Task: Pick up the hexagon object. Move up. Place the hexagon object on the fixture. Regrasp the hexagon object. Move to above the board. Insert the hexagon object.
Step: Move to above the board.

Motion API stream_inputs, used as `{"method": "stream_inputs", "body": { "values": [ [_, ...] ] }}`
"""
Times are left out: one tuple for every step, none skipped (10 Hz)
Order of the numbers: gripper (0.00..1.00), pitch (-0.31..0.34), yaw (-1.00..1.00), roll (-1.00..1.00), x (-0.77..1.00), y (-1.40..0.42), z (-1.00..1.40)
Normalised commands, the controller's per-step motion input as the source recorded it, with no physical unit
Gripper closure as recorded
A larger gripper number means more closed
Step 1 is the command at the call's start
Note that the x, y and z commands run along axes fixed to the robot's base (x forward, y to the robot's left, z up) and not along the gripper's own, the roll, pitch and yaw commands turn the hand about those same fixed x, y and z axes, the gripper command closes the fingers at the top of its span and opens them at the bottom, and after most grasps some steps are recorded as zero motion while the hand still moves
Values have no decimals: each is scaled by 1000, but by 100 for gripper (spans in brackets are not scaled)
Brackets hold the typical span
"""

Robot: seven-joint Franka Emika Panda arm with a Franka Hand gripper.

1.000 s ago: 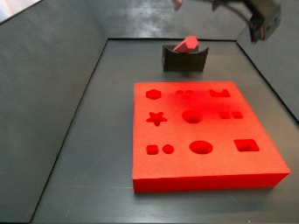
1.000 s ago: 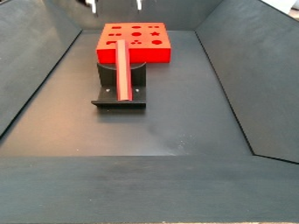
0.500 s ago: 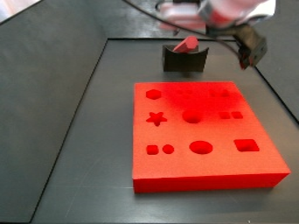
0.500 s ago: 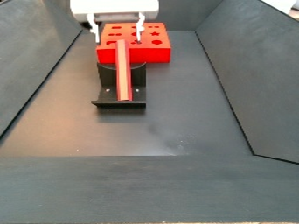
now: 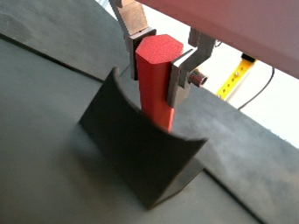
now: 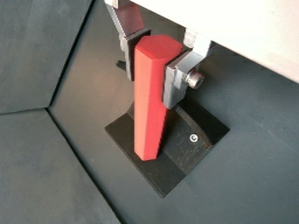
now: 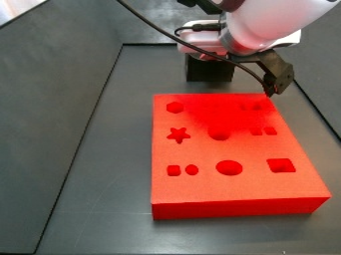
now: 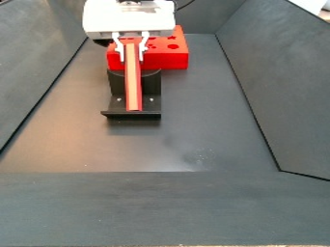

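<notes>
The hexagon object (image 5: 155,103), a slim red-pink bar, lies in the notch of the dark fixture (image 5: 128,166). It also shows in a side view (image 8: 134,85), on the fixture (image 8: 131,109) in front of the red board (image 8: 183,54). My gripper (image 5: 156,72) is down over the bar's far end. Its fingers (image 6: 179,77) press against both sides of the bar with no gap showing in either wrist view. In a side view the arm hides the bar, and only the fixture (image 7: 202,70) and the board (image 7: 233,149) show.
Grey walls enclose the dark floor on the left, right and far sides. A black cable loops from the arm above the board's far edge (image 7: 147,25). A yellow strip (image 5: 237,74) shows beyond the wall.
The arm has come down from above the far wall. The gripper, open above the bar half a second ago, now sits around its far end. The bar has moved slightly.
</notes>
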Motion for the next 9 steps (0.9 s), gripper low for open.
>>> {"method": "stream_inputs", "body": {
  "values": [
    [100,-497,231,194,27,205,1000],
    [100,-506,92,156,20,195,1000],
    [100,-497,-39,128,13,190,1000],
    [100,-478,-149,104,6,187,1000],
    [100,-415,-255,69,-3,183,1000],
    [100,-353,-312,37,-8,185,1000],
    [100,-262,-370,-2,-19,189,1000],
    [100,-215,-390,-17,-23,191,1000],
    [100,-110,-400,-30,-33,189,1000]
  ]
}}
